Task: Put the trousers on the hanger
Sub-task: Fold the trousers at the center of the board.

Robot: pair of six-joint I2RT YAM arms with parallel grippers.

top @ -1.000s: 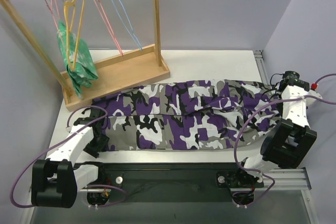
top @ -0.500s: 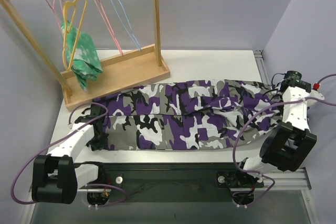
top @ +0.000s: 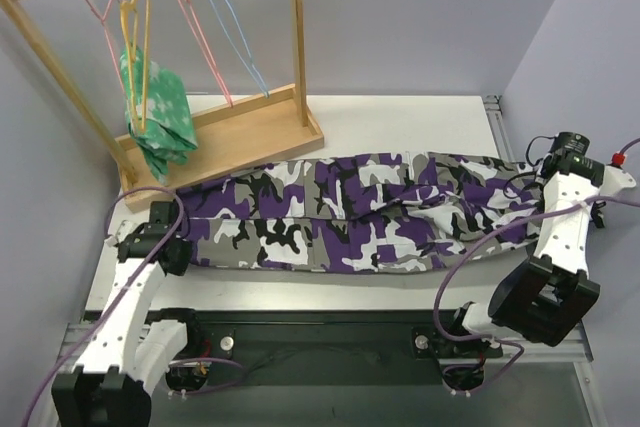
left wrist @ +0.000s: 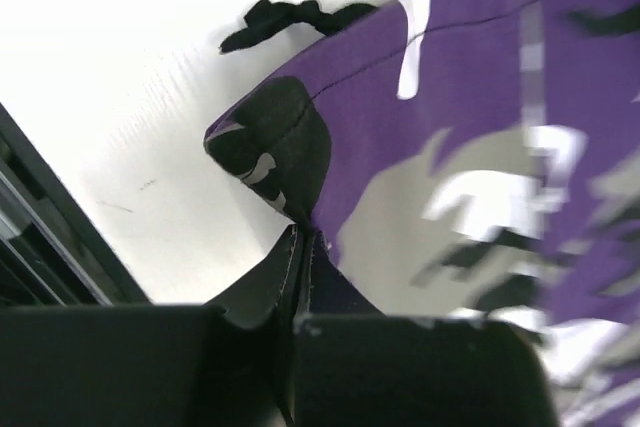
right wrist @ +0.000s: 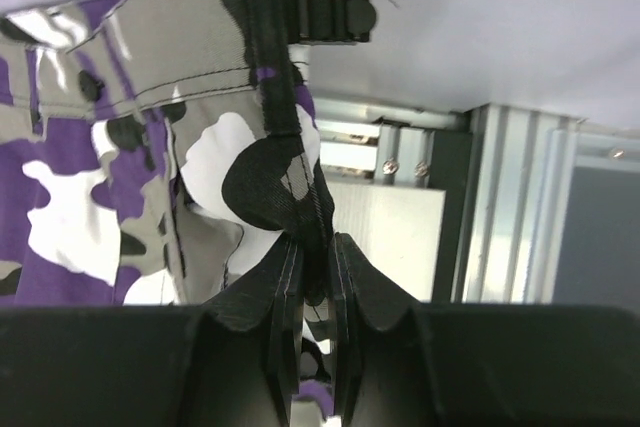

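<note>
The camouflage trousers (top: 350, 215) lie stretched left to right across the white table. My left gripper (top: 172, 247) is shut on the trousers' left end; in the left wrist view its jaws pinch a black-and-purple cloth corner (left wrist: 280, 162) at the left gripper (left wrist: 300, 237). My right gripper (top: 548, 179) is shut on the waistband end at the right, where the right gripper (right wrist: 312, 252) clamps a black-and-white fold (right wrist: 275, 172). The yellow hanger (top: 135, 42) hangs by its hook on the wooden rail at the back left, apart from both grippers.
A wooden rack (top: 240, 132) stands at the back left with pink hangers (top: 195, 17) and a blue hanger (top: 235, 27) on its rail. A green-and-white garment (top: 158, 112) hangs on the yellow hanger. The table's metal frame edge (right wrist: 500, 207) is just right of the waistband.
My left gripper has closed on the trousers' left end and lifted back with it; the near edge of the cloth is pulled straighter. The yellow hanger and green garment have swung. The right arm shifted slightly.
</note>
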